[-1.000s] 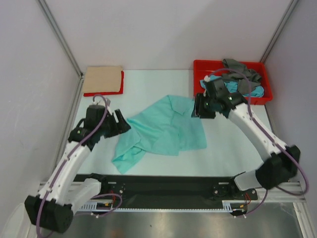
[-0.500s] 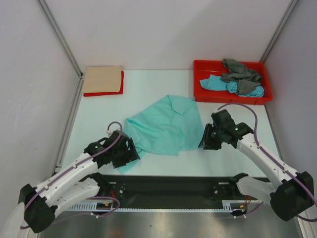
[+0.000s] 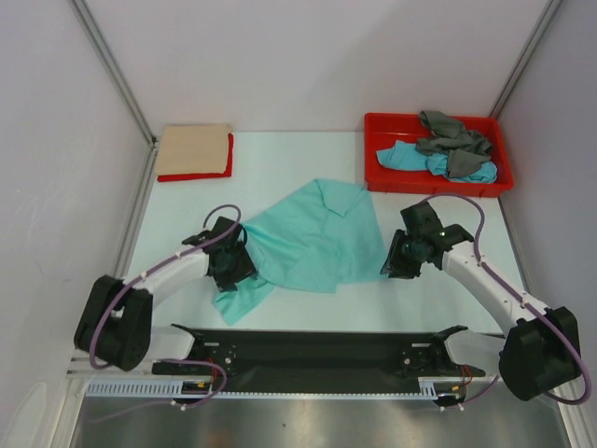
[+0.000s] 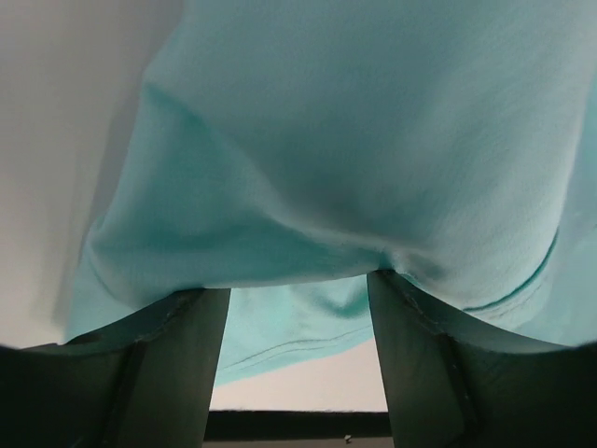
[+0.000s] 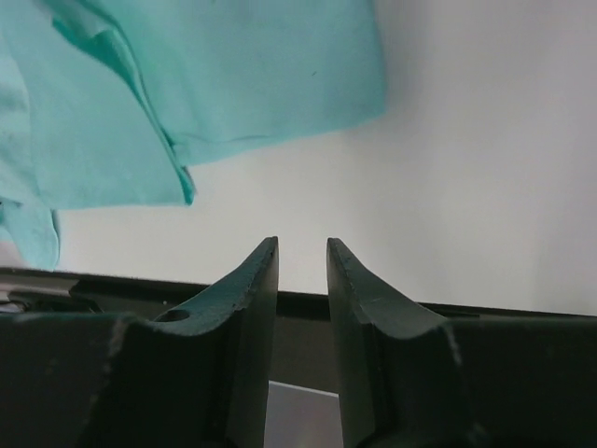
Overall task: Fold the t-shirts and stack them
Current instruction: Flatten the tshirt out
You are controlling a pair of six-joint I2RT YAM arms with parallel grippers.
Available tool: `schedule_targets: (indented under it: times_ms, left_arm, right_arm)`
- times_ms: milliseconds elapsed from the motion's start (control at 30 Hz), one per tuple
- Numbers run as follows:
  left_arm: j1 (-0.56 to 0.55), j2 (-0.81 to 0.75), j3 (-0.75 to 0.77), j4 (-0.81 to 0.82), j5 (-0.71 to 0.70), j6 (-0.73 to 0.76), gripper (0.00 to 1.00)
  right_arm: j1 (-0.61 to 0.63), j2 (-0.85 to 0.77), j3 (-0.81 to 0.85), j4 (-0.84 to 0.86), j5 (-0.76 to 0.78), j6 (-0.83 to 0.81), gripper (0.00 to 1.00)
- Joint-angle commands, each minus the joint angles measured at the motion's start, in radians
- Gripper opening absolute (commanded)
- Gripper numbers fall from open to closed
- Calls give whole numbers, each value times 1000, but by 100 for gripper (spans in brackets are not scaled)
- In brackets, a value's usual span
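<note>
Finding: within the last second both arms have come down from a raised carry, only the left to table level. The left gripper (image 3: 233, 266) has moved from above the table (image 3: 280, 159) onto the left border of the crumpled mint-green cloth t-shirt (image 3: 312, 238). The right gripper (image 3: 394, 261) has left the rigid red plastic tray (image 3: 373, 126) and now hovers just beside the shirt's right edge, apart from the cloth.

Left wrist view: the fingers (image 4: 182, 355) stand well apart, and a fold of the mint cloth bulges across their tips. Nothing is pinched yet.

Right wrist view: the fingers (image 5: 256, 308) are drawn near together with a narrow gap showing bare table. They hold nothing.

Assessment: the arms are set to take both side edges and spread the shirt flat, so folding has not started on this garment.

Pose: both forearms are low and angled inward, wrists pitched down.

Elsewhere: the grey shirt (image 3: 448, 131) and turquoise-blue shirt (image 3: 401, 157) lie in the tray, and the folded beige shirt (image 3: 193, 149) rests on the red shirt (image 3: 201, 175) at the far left.
</note>
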Motion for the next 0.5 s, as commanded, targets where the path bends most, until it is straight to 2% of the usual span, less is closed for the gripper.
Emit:
schedule_targets:
  times_ms: [0, 200, 267, 333, 467]
  left_arm:
    - [21, 137, 126, 147, 22, 121, 66]
    - [43, 280, 330, 148, 21, 223, 66]
    - [56, 309, 405, 131, 83, 251, 63]
    - [56, 314, 436, 87, 74, 256, 64]
    - [58, 180, 335, 65, 46, 221, 82]
  right_arm:
    - [-72, 21, -13, -5, 15, 5, 33]
    - [-181, 73, -74, 75, -74, 26, 35]
    - [-184, 93, -79, 110, -96, 34, 36]
    - [-184, 126, -77, 126, -116, 39, 38]
    - [-187, 149, -97, 167, -142, 57, 42]
